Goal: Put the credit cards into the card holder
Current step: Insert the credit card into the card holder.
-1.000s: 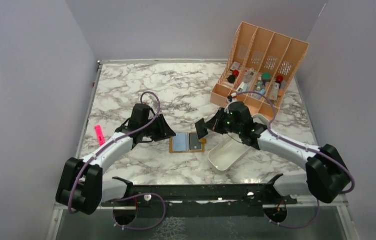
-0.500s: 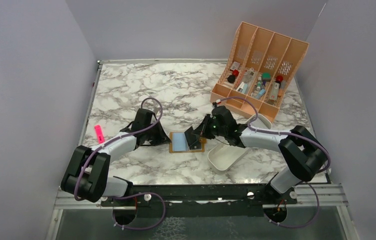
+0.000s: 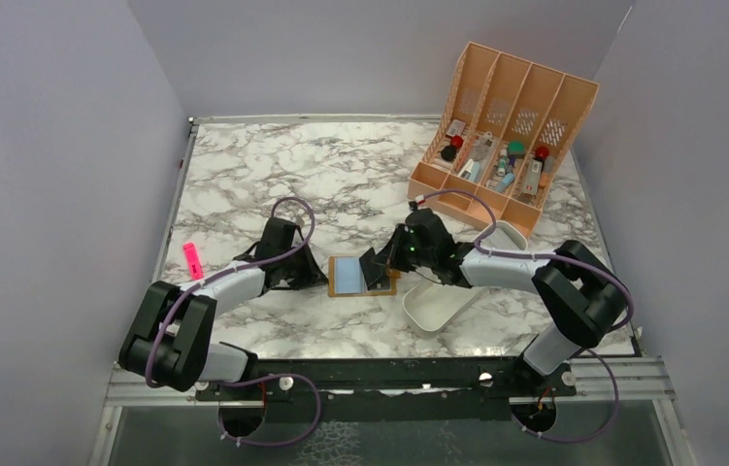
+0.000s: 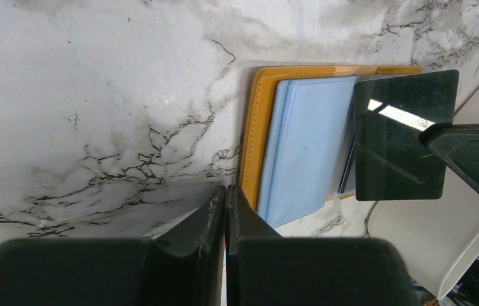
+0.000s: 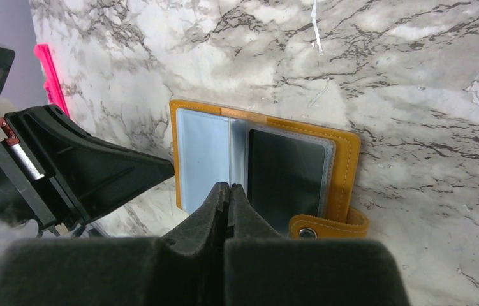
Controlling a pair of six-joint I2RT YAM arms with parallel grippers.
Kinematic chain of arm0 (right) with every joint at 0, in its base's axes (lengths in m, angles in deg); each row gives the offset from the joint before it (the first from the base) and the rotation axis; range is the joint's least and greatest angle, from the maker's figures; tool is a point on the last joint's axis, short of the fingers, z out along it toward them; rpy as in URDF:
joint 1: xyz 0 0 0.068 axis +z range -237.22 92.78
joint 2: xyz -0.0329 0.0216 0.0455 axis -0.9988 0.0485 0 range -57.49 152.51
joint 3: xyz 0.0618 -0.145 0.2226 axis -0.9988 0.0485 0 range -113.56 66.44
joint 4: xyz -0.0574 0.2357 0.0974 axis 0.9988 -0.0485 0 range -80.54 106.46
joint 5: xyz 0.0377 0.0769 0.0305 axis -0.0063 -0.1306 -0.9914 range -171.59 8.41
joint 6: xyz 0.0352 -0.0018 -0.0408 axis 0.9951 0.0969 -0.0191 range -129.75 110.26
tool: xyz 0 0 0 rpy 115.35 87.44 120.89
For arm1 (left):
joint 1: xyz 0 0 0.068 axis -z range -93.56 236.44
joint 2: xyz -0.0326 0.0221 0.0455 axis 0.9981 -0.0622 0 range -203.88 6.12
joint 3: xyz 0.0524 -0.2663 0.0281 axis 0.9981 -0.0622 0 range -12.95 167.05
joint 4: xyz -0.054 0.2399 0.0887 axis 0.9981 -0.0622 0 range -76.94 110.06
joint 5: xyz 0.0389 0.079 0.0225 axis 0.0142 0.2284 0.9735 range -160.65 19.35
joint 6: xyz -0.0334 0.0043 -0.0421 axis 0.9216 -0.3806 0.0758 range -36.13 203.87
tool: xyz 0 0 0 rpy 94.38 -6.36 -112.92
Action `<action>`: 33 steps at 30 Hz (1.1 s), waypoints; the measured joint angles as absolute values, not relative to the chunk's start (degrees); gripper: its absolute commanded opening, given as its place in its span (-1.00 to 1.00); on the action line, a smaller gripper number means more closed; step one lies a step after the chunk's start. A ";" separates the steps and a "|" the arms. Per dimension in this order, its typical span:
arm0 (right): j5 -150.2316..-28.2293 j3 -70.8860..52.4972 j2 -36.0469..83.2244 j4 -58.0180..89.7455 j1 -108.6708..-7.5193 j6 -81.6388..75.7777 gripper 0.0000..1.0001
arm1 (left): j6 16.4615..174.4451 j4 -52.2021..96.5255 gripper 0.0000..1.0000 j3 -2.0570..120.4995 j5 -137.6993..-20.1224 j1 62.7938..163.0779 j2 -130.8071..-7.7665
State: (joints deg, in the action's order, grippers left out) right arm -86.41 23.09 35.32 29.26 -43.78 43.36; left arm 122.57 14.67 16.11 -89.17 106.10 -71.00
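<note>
At mid-tabletop (image 3: pixel 273 175), btw the two arms, the card holder (image 3: pixel 346 276) lies open. Your right tool (image 5: pixel 227 188) is pinched on a dark glossy credit card (image 4: pixel 405 137), held tilted over the holder's right half. Left tool (image 4: pixel 225 191) is pressed together w/ nothing seen in it, tips just beside the holder's left edge. Risk: nothing clamps the holder, so a push could skid or pivot it, or the card snags a sleeve lip & twists out. Can't tell if the dark panel in the right sleeve is a card or lining.
</note>
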 measured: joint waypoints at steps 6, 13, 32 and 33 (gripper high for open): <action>-85.60 22.41 35.48 28.88 -43.61 42.61 -0.98 | 122.75 15.26 -0.85 16.11 -89.20 106.10 -71.33; -85.36 21.38 36.98 28.78 -42.75 42.29 -0.98 | 123.53 15.28 -0.83 16.11 -89.22 106.10 -71.31; -81.19 20.09 34.67 24.62 -41.79 40.27 -0.98 | 125.24 17.75 -0.81 16.33 -91.51 106.34 -68.36; -81.21 20.09 34.67 24.54 -41.79 40.27 -0.98 | 125.24 17.91 -0.81 16.33 -91.69 106.34 -68.49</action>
